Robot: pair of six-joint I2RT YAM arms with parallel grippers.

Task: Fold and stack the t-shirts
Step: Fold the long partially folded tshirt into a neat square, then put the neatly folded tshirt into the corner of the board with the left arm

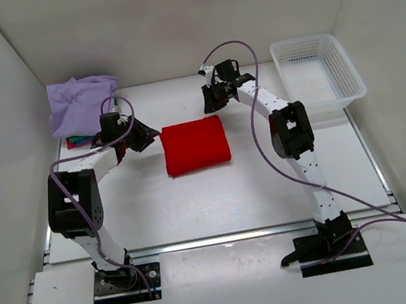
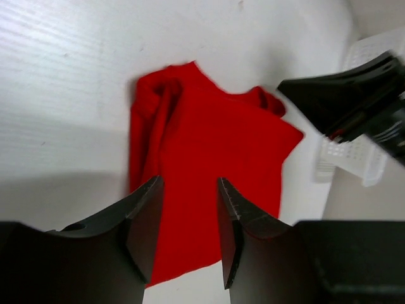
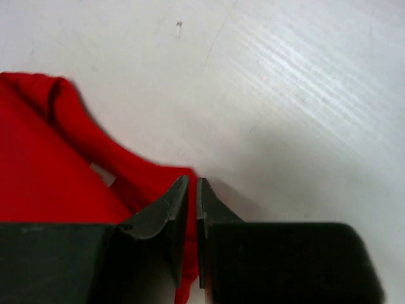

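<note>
Red t-shirt (image 1: 196, 145) lies folded; left pincer (image 2: 188, 190) stands apart, right pincer (image 3: 193, 188) nearly closed.

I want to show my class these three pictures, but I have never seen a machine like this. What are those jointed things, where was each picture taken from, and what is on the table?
They are two robot arms bolted at the table's near edge, each ending in a two-finger gripper. The wide picture looks down from a fixed camera above and behind them. The other two come from small cameras on each wrist, so the dark shapes at the bottom are that arm's own fingers.

On the white table lies a folded red t-shirt. At the back left sits a stack of shirts with a lavender one on top. At the back right stands a white mesh basket.

The left gripper is open above the red shirt, holding nothing. The right gripper is nearly shut at the shirt's edge; whether it pinches cloth is unclear.
</note>
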